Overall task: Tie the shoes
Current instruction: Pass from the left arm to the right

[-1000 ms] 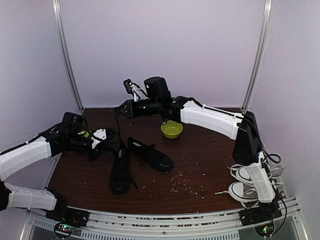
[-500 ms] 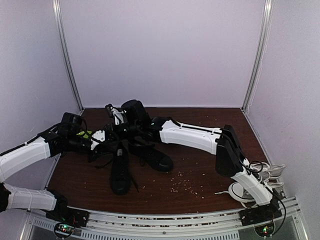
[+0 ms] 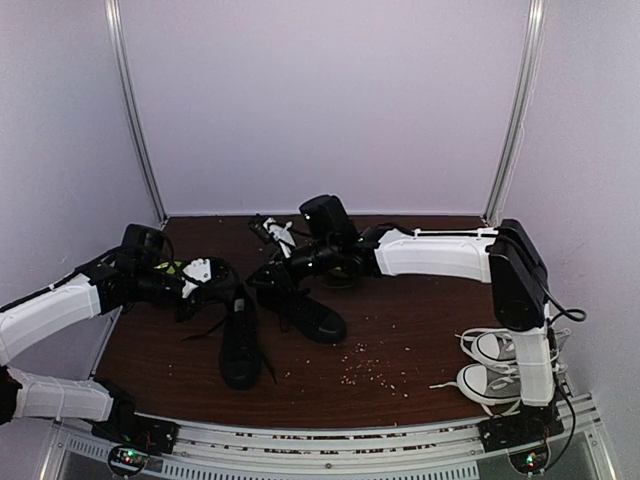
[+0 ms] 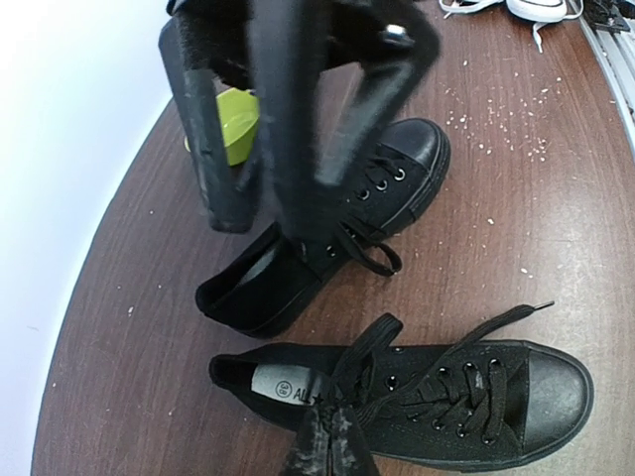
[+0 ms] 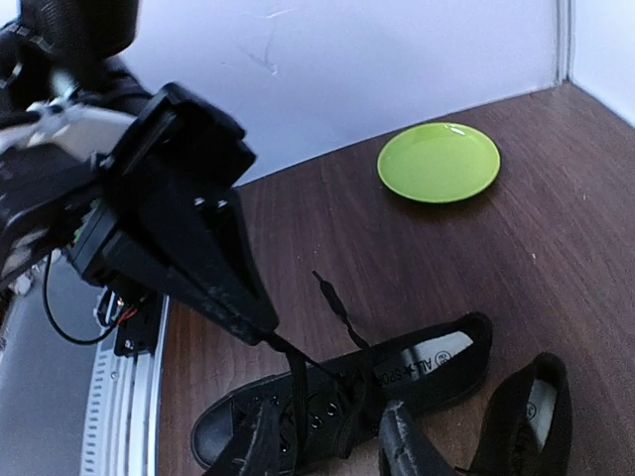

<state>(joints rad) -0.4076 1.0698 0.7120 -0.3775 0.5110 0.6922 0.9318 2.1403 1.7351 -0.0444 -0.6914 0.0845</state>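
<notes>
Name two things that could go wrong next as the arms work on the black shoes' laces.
1. The left gripper pinches a lace of one black shoe; pulling harder might drag the shoe rather than tighten anything.
2. The right gripper hangs open above crossing laces, with the second shoe close beside, so it could close on the wrong strand.

Right fingers [image 5: 405, 448], shut a second ago, now apart, apparently lower and nearer the shoes [image 3: 240, 350].
</notes>
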